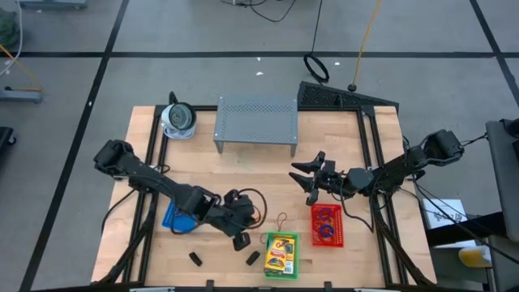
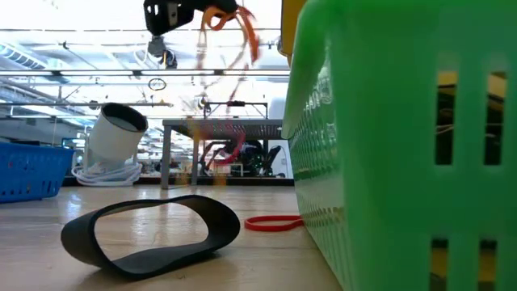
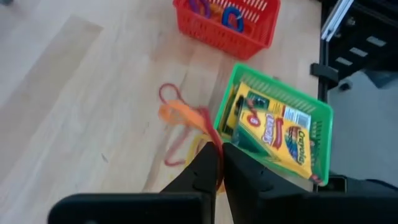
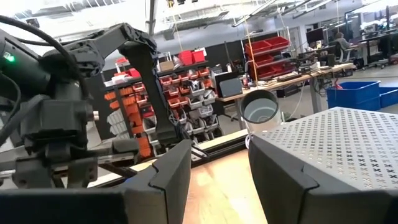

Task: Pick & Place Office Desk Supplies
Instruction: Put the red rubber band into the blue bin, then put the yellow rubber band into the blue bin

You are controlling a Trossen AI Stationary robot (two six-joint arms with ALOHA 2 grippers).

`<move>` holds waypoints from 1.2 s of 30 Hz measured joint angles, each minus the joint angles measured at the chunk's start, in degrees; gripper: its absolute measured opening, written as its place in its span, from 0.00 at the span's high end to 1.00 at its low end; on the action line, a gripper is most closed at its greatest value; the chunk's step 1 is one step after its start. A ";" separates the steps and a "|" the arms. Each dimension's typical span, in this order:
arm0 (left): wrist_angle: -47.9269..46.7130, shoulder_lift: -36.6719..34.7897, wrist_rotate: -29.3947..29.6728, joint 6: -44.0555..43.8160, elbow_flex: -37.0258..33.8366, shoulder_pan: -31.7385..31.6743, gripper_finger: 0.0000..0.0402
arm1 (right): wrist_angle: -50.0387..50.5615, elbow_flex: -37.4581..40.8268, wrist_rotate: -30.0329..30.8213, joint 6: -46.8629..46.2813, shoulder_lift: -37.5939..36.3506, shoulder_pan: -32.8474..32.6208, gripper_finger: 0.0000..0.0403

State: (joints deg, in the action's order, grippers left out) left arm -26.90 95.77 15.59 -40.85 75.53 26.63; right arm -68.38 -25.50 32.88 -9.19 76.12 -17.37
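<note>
High view showed a pale wooden table [image 1: 243, 170] on a grey tiled floor, and the low view looked into a workshop hall behind it. The left gripper [image 3: 217, 163] hung beside the green basket [image 3: 317, 115], its fingers pinched together on orange and red rubber bands [image 3: 183, 121] dangling over the wood. Crayon boxes [image 3: 273, 134] lay in that basket. The right gripper [image 1: 310, 178] waited partly open above the red basket [image 1: 327, 225], near the grey shelf [image 1: 255, 120].

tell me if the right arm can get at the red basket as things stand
Probably yes. The right gripper hangs open just beside the red basket, with bare wood between them. The left gripper, shut on rubber bands, works over by the green basket, out of the way.
</note>
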 joint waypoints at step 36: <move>2.08 -1.44 5.95 6.11 0.00 -0.74 0.83 | 0.04 0.00 -0.15 0.46 -0.02 0.02 0.61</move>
State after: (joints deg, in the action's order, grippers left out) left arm -24.82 94.32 21.54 -34.74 75.53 25.89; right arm -68.34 -25.50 32.73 -8.73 76.09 -17.34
